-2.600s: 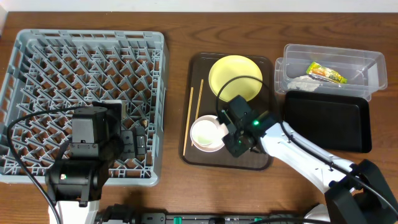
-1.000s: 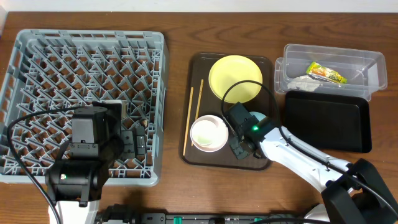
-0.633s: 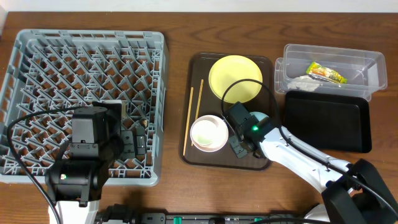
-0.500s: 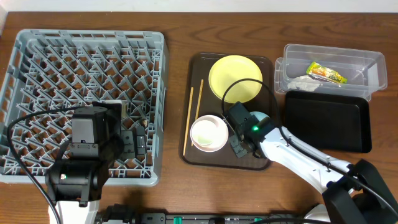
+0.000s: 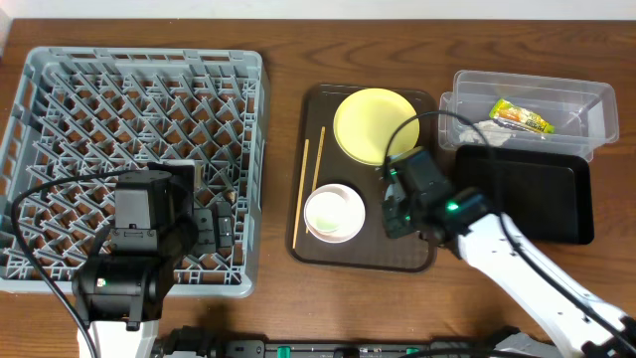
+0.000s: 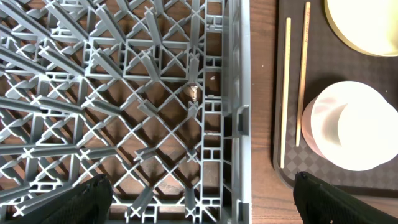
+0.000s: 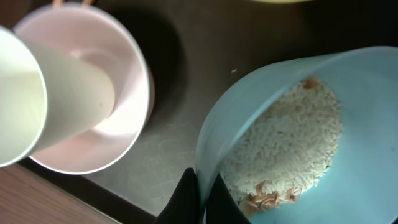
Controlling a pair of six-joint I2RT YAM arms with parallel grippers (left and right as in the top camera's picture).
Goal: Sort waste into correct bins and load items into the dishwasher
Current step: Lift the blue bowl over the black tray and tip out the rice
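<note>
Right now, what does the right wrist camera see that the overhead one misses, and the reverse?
Only the right wrist view: white rice inside the light-blue bowl, whose rim the right gripper pinches. Only overhead: the grey dish rack, the clear tub holding the snack wrapper, the black tray. Both: the pinkish bowl on the brown tray.

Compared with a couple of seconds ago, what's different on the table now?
The right gripper now pinches the rim of the blue bowl, with rice inside. Its arm has moved slightly right over the brown tray, toward the black bin. The pink bowl, yellow plate, chopsticks, wrapper and the left gripper over the grey rack stayed put.
</note>
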